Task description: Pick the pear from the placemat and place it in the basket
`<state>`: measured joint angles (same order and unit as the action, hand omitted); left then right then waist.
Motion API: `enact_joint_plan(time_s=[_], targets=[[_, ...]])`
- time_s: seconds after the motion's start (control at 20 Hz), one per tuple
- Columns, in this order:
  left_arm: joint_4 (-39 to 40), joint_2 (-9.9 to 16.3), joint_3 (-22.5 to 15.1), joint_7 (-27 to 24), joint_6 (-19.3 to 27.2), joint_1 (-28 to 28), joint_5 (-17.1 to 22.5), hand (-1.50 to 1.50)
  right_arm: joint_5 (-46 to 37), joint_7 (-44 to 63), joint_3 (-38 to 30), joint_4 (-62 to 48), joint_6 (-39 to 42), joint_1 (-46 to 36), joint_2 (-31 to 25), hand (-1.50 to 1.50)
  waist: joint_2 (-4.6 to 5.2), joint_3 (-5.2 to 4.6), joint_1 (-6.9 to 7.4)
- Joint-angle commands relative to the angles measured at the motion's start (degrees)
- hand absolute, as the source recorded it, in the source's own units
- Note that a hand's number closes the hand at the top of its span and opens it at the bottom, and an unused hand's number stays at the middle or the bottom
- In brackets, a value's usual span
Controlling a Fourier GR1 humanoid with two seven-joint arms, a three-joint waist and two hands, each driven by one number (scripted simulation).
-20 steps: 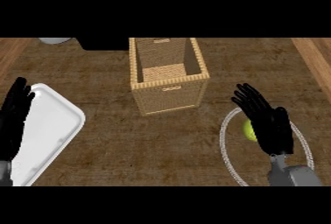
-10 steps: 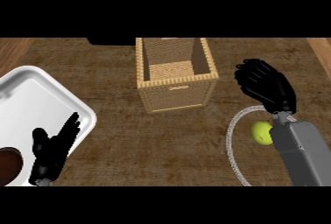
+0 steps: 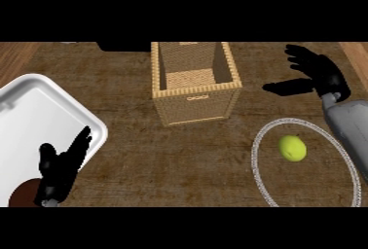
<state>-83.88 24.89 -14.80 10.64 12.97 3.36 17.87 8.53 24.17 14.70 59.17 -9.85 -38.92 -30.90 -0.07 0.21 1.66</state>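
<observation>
A yellow-green pear point(image 3: 292, 148) lies inside a round placemat point(image 3: 267, 146) with a pale rim, at the right of the counter. The tall woven basket point(image 3: 195, 103) stands at the middle back, its inside showing nothing. My right hand point(image 3: 315, 72) hovers open beyond the placemat, to the right of the basket, thumb pointing left, apart from the pear. My left hand point(image 3: 62, 167) is open at the lower left, fingers up, over the edge of a white tray.
A white tray point(image 3: 36, 114) fills the left side, with a brown round thing point(image 3: 23, 194) at its near end. A dark object point(image 3: 122, 46) sits at the back behind the basket. Wooden strips border the brown counter at far left and right.
The view shifted, so the tray, basket and placemat moved. My left hand came in from the left edge to the lower left. My right hand moved up, past the pear toward the back.
</observation>
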Motion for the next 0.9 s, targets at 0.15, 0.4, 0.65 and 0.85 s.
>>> enact_joint_plan(time_s=[0.15, 0.4, 0.65, 0.85], targets=[[2.44, -0.9, -1.13, 1.65, -0.47, 3.25, 0.27, 0.0, -2.36, 13.23, 3.95, -2.95, 22.97, -10.65, -17.34, -1.5, 0.12, -0.42, -0.45], [4.99, -1.41, -0.45, 0.98, -0.89, 1.61, -0.15, 0.0, 2.99, 16.77, 2.66, -6.85, 42.46, -17.72, -23.32, -1.5, 0.49, -0.39, -0.7], [4.3, -0.69, 0.35, 3.09, -1.82, 0.34, 0.56, 0.0, 8.47, 21.61, 2.39, -13.36, 58.82, -21.57, -24.17, -1.5, 0.66, -0.33, -0.3], [4.33, -2.48, -0.4, 1.06, -0.71, 2.19, -0.97, 0.0, 9.74, 25.27, 2.68, -15.75, 64.11, -24.34, -23.75, -1.5, 0.32, -0.32, -0.46]])
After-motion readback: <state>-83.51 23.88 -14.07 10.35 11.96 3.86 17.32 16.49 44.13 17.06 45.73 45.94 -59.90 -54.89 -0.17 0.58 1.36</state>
